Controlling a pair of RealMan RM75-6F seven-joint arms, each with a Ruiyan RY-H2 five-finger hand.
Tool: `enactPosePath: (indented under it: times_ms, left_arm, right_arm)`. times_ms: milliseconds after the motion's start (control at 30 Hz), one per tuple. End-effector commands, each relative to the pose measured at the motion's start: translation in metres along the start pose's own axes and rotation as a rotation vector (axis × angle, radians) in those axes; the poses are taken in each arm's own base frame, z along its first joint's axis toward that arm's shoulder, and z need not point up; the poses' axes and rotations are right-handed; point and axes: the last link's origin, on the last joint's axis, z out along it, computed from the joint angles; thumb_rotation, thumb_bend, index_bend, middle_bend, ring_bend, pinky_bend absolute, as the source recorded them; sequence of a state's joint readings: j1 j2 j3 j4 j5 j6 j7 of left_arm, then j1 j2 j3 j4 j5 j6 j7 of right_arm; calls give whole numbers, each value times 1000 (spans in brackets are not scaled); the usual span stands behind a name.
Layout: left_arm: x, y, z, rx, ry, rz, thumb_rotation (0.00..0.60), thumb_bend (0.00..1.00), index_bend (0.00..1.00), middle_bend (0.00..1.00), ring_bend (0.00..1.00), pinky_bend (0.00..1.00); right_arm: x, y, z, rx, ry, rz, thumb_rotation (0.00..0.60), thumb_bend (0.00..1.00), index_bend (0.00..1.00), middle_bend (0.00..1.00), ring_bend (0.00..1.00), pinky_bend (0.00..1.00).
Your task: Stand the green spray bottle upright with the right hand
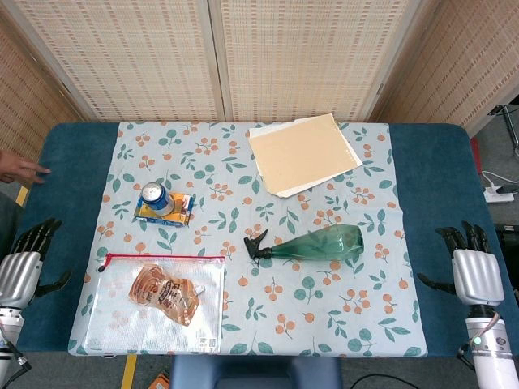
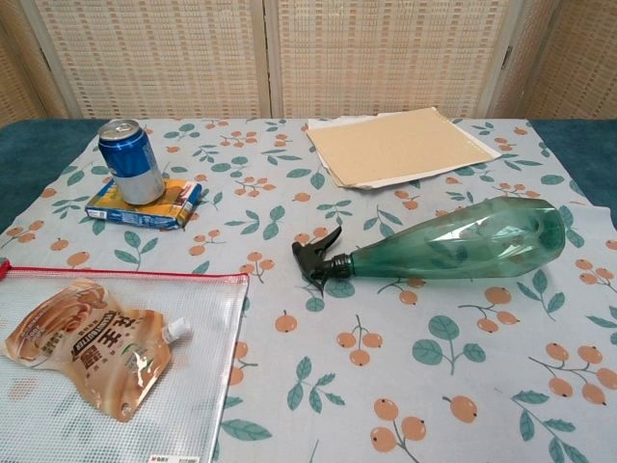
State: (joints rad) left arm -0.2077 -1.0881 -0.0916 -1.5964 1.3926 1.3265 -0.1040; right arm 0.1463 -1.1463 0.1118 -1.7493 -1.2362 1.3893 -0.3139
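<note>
bottle: green spray bottle (image 1: 318, 244) lies on its side on the floral tablecloth (image 1: 340, 316), right of table centre; black trigger head (image 1: 258, 245) points to 9 o'clock, base to 3 o'clock.
bottle close-up: chest view shows the same bottle (image 2: 453, 241) flat on the cloth, translucent, looks empty or nearly so, though I can't be sure.
handling: judged light, thin plastic, stiff enough but may dent under a hard squeeze; smooth round body likely slippery and likely to roll.
grasp spot: best guess is the wide body near the base end, wrapped from the 3 o'clock side, then pivot up onto the base; the neck is narrower and sits further from the hand.
right hand: right hand (image 1: 471, 268) hovers at the table's 3 o'clock edge over the blue table (image 1: 438, 170), fingers apart, holding nothing, well apart from the bottle.
left hand: left hand (image 1: 24, 265) at the 9 o'clock edge, fingers spread, empty.
progress: not started; bottle not yet touched.
risk: bottle rolling toward 12 or 6 o'clock on contact.
nearby: paper stack (image 1: 304, 154) at 12 o'clock of the bottle, apart from it.
farther: blue can (image 1: 156, 197) stands on a small box (image 1: 166, 212) at 9–10 o'clock; zip pouch (image 1: 158, 301) with a snack packet (image 1: 166, 293) on top at 7–8 o'clock.
other: a person's hand (image 1: 20, 168) shows at the far left edge.
</note>
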Motion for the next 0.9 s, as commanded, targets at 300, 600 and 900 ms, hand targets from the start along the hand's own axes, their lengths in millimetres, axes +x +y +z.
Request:
enactPosePath:
  times_ms: [300,600,900]
  left_arm:
    - [-1,-1,2,9,-8,-7,600,259,0,0,0,76]
    - [-1,1,2,-1,-12,-1,600,260,0,0,0,76]
    - [-1,-1,2,2,-17,-11,600,259,0,0,0,76]
  right_arm:
    - [1,-8,2,33,-1,13,600,0,202,186,0,0]
    - [40,-108,39,329,-6,-78,600,0,213,186,0,0]
    - [40,-220,60,673,-72,-296,600,0,245,186,0,0]
